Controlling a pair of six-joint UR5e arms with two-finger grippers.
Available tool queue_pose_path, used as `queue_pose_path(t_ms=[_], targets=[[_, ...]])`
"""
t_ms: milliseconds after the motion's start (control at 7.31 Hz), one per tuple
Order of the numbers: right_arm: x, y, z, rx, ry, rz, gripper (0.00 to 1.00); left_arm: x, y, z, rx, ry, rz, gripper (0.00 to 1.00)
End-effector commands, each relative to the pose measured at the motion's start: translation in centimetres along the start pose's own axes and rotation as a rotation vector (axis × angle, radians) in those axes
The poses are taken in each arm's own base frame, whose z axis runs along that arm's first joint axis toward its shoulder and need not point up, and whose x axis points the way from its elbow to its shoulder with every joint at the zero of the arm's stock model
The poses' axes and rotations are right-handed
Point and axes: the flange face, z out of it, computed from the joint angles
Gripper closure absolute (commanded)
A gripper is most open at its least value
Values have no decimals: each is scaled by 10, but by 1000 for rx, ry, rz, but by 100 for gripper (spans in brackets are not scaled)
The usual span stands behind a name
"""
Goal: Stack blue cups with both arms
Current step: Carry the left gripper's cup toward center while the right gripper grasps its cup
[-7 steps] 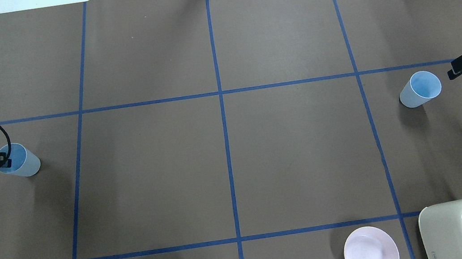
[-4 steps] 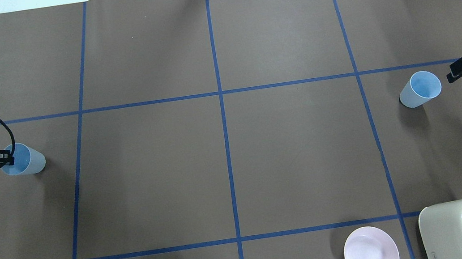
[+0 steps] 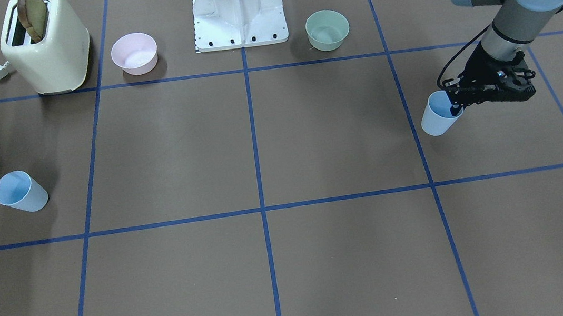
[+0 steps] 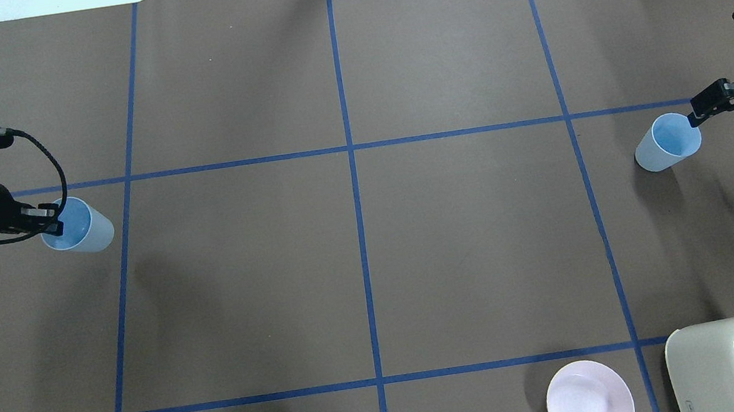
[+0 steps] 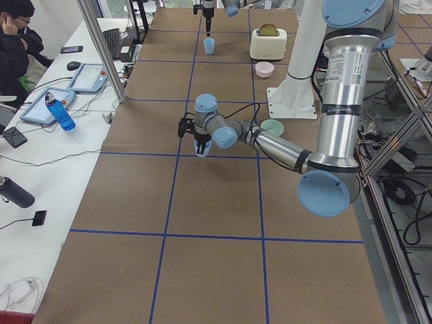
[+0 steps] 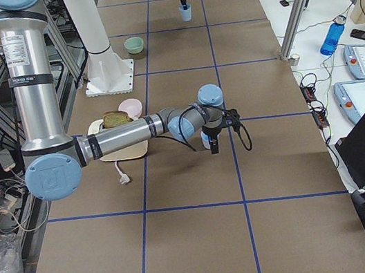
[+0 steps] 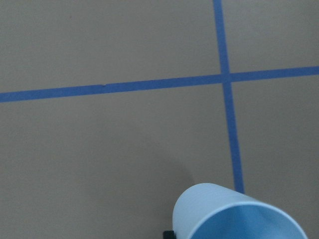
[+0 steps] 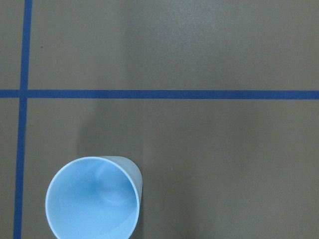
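Far left in the overhead view, the left hand pinches the rim of a light-blue tapered plastic cup. Far right, the right hand hangs beside a second such cup on the tabletop; it is wide open.

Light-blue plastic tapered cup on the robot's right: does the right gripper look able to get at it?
Probably yes. The right gripper hangs at the rim of the light-blue plastic tapered cup, which stands upright with nothing between them.
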Motion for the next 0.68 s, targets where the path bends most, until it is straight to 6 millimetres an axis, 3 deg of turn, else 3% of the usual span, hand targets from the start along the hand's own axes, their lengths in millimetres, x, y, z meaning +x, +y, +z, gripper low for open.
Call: queue_pose_path(t_ms=[0, 274, 547], targets=[[-17, -5, 8, -6, -2, -3, 0, 67, -21, -38, -3, 5, -72, 100], [-16, -2, 13, -8, 11, -5, 0, 146, -16, -34, -41, 36, -129, 100], [-12, 3, 15, -14, 14, -3, 0, 210, -5, -31, -50, 32, -168, 100]])
